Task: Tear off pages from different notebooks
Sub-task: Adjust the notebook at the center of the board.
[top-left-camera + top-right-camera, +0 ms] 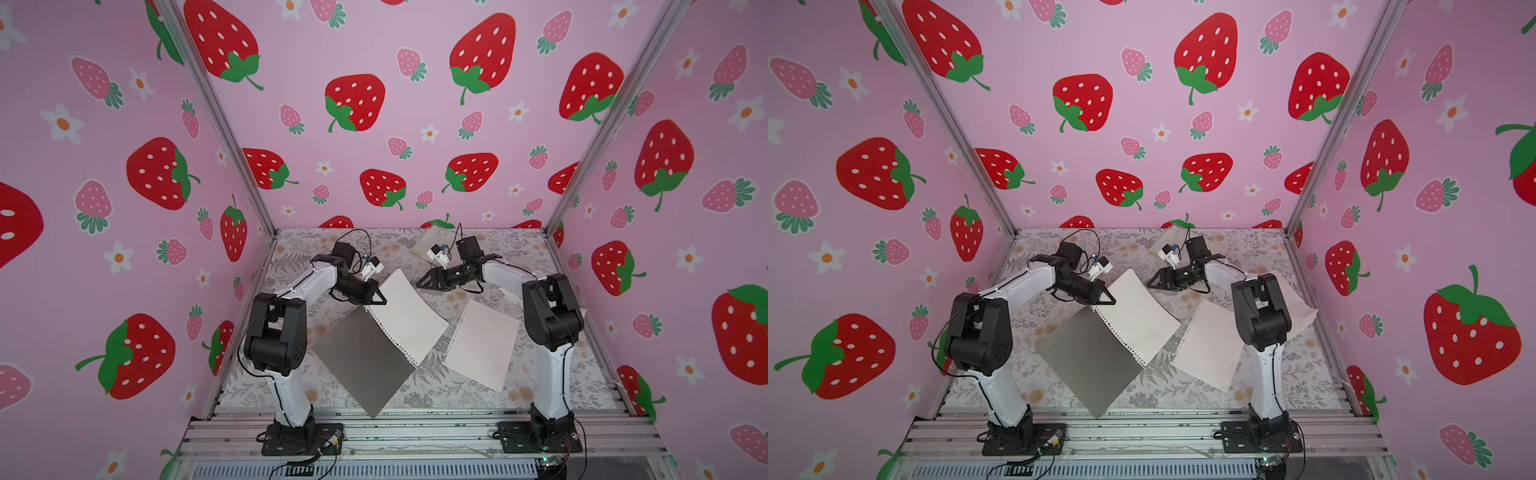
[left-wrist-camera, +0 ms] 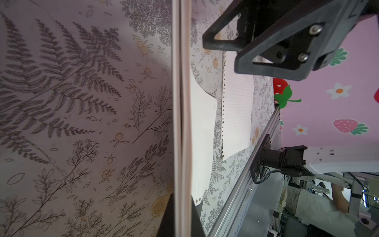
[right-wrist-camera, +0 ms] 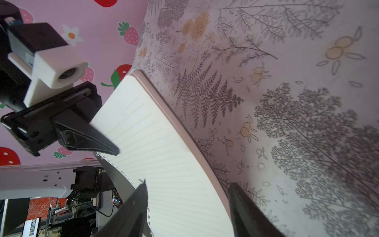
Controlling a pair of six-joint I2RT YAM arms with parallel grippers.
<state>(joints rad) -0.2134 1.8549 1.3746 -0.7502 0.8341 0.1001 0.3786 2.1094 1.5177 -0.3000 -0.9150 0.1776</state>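
The dark notebook lies open mid-table in both top views, its grey cover (image 1: 361, 361) folded out and its white lined pages (image 1: 409, 320) lifted at the far end. My left gripper (image 1: 381, 300) is shut on the stack's corner by the punched edge. In the left wrist view the stack (image 2: 181, 123) runs edge-on out of the left gripper (image 2: 182, 215). My right gripper (image 1: 419, 285) hovers open at the pages' far edge. In the right wrist view its fingers (image 3: 141, 197) stand wide apart over the top page (image 3: 174, 156). The cream notebook (image 1: 428, 245) lies at the back, partly hidden.
A loose torn page (image 1: 484, 347) lies flat right of the open notebook. A second loose sheet (image 1: 1293, 307) sits partly under the right arm. Pink strawberry walls close in three sides. An aluminium rail (image 1: 415, 419) with both arm bases runs along the front.
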